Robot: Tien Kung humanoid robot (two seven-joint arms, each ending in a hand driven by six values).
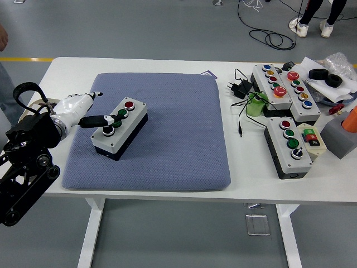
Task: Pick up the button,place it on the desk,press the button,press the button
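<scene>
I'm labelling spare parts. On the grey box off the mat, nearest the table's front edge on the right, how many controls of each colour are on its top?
On the grey box:
red button: 1
green buttons: 2
black knob: 1
Total: 4

Bright, even overhead light, soft shadows under the table (167, 190), image sharp throughout
</scene>
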